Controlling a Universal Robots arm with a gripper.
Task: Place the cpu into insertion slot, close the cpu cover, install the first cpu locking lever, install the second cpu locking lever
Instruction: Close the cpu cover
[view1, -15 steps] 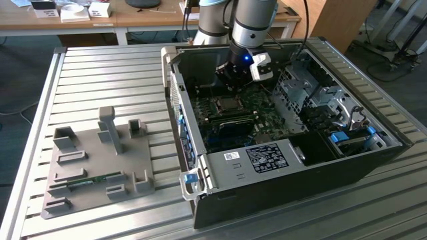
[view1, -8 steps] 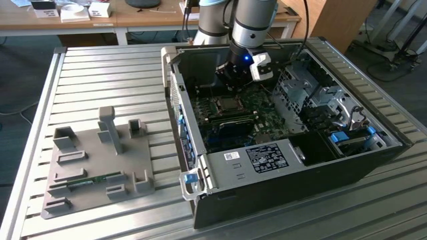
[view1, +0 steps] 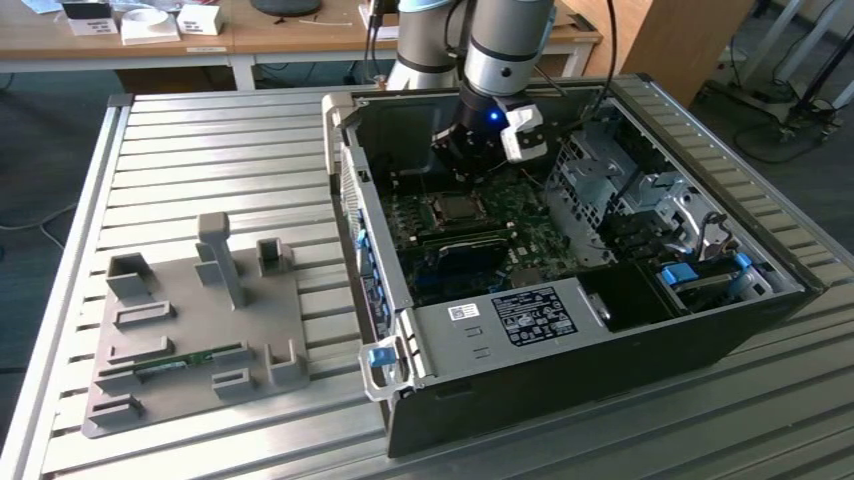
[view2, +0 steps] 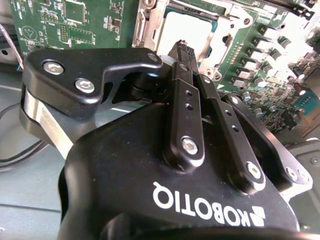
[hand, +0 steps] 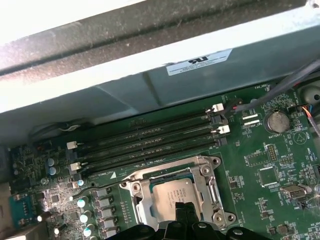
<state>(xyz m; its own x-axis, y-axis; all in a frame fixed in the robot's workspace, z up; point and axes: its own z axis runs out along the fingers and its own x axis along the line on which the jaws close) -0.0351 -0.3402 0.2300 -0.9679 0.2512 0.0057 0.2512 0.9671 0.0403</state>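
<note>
The black metal gripper (view2: 184, 50) hovers with its fingers together, I think, holding nothing. Just under it the flat square cpu (hand: 167, 196) lies silver side up inside the shiny cover's (hand: 136, 200) window. Farther off run long black memory slots (hand: 150, 141).

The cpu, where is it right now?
In the first wrist view the cpu lies on the green board, framed by the silvery cover, next to the long memory slots, with the gripper tip at its edge.
</note>
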